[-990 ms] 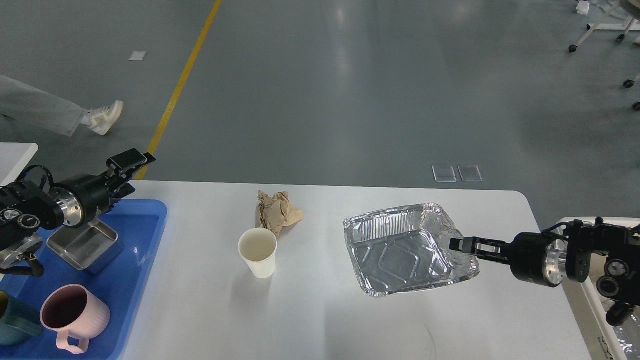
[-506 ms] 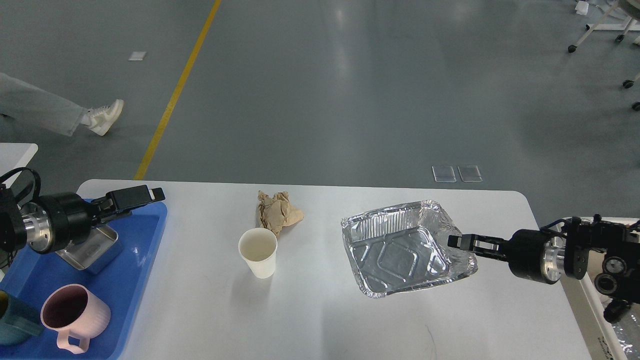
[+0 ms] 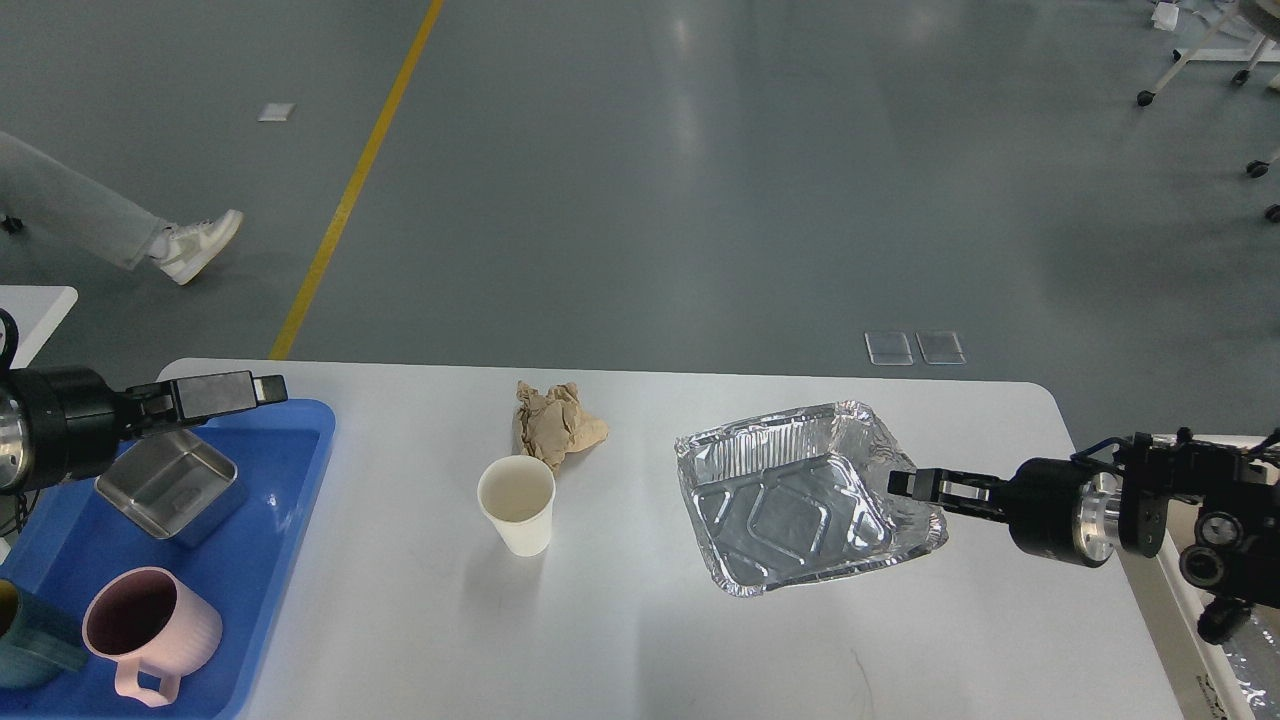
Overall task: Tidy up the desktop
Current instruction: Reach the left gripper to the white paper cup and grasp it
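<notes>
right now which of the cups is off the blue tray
The white paper cup. It stands upright on the bare desktop, just in front of the crumpled brown paper. The pink mug sits inside the blue tray.

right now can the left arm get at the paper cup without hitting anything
Probably yes. The left pincer hangs over the far edge of the blue tray, and only bare desktop lies between it and the paper cup. The crumpled brown paper sits behind the cup, off that path.

On the desktop (image 3: 640, 640), paper cup (image 3: 516, 504) sits left of foil tray (image 3: 800, 500) (crumpled paper (image 3: 556, 424) behind).
</notes>
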